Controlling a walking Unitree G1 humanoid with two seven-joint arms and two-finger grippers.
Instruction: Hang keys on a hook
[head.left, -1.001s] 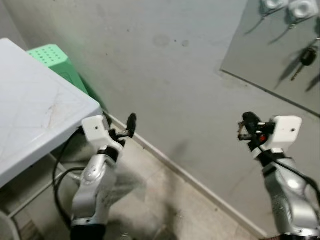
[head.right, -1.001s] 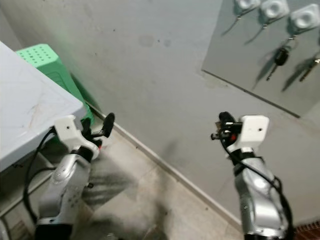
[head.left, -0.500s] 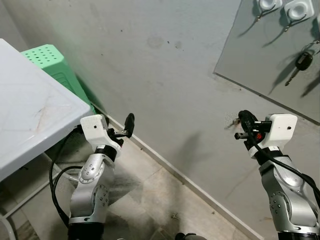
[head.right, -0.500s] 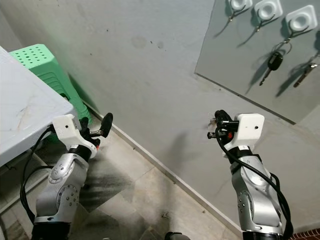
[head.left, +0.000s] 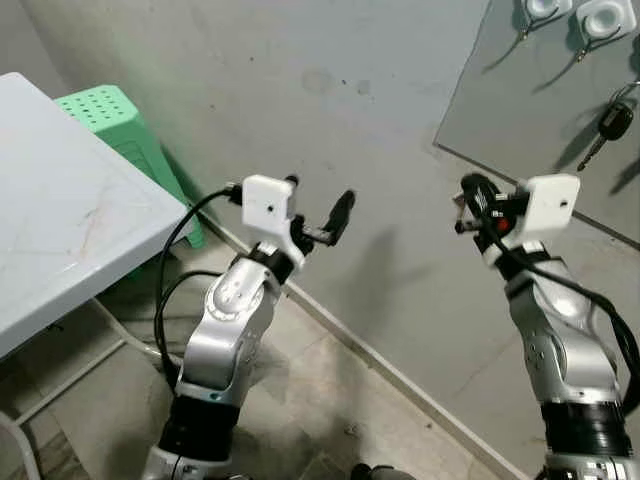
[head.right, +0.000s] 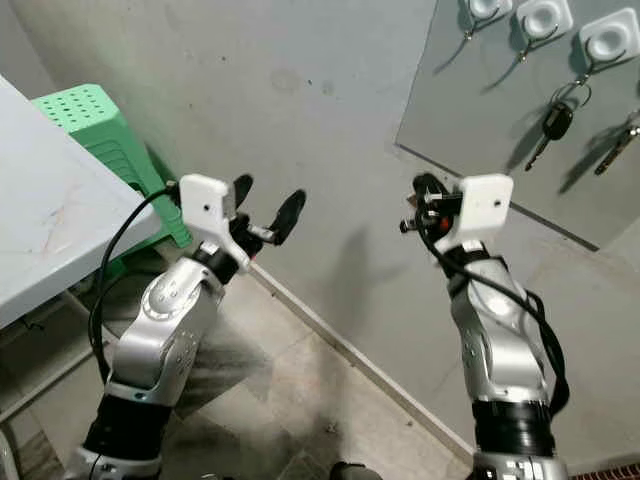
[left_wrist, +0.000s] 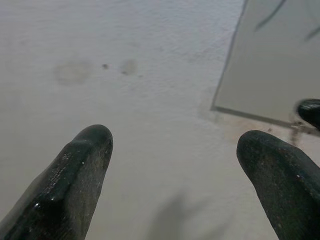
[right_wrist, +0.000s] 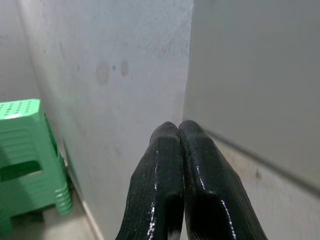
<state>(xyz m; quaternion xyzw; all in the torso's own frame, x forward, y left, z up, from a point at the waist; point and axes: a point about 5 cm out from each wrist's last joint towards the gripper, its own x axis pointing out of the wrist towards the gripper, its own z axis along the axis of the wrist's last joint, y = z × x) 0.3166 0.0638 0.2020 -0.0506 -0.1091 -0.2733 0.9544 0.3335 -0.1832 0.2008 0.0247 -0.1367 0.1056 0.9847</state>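
Facing the robot is one rough grey plaster wall (head.right: 300, 90) with a few faint stains. One smooth, flat grey panel (head.right: 480, 110) is fixed on it at 1 o'clock. One white bench (head.left: 60, 230) with a scuffed top stands at 9 o'clock. Behind it is one green plastic stool (head.left: 110, 115), its seat perforated.

Two silver arms are raised toward the wall. The left tool (head.right: 265, 200) sits at centre, released, its two rounded black fingers (left_wrist: 75, 175) spread wide apart. The right tool (right_wrist: 178, 131) hangs just below the panel's lower edge, clenched, its two ribbed fingertips pressed together. Whether anything is pinched between them cannot be told.

Three square white hooks (head.right: 545, 15) line the panel's top at 1 o'clock. Two keys hang under them, well above the right tool. The black-headed key (head.right: 553, 122) hangs by a ring; its long axis is tilted and its blade points to 7 o'clock. The second key (head.right: 615, 140) slants the same way beside it.
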